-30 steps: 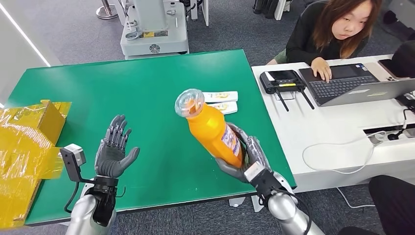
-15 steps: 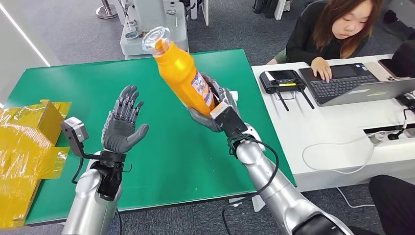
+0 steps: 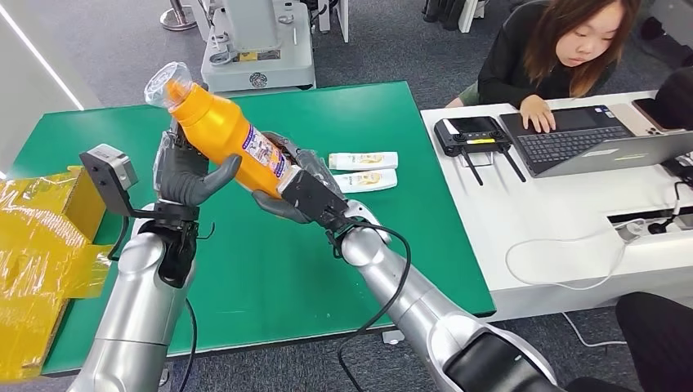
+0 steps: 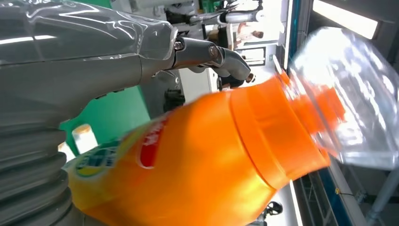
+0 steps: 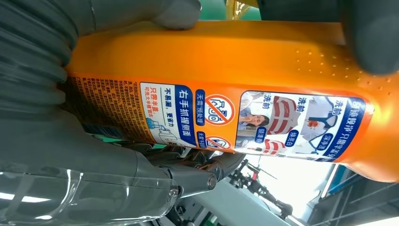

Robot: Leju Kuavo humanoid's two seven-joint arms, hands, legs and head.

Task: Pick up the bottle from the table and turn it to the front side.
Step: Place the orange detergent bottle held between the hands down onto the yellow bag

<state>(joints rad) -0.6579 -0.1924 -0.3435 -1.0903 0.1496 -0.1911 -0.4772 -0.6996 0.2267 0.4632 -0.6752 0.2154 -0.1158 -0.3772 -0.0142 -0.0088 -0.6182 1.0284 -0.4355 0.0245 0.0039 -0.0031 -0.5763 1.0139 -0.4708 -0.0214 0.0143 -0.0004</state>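
Handover in mid-air: the right hand (image 3: 298,194) grips the lower body of the orange detergent bottle (image 3: 221,129), tilted above the green counter (image 3: 270,269), while the left hand (image 3: 186,175) is still open beside its upper body below the clear cap (image 3: 163,83). The lift looks done and the turn is in progress; next, the label side must likely be rotated forward without losing the grip. Left fingers behind the bottle are hidden, the bottle's base is covered, and the left wrist view is blurred.
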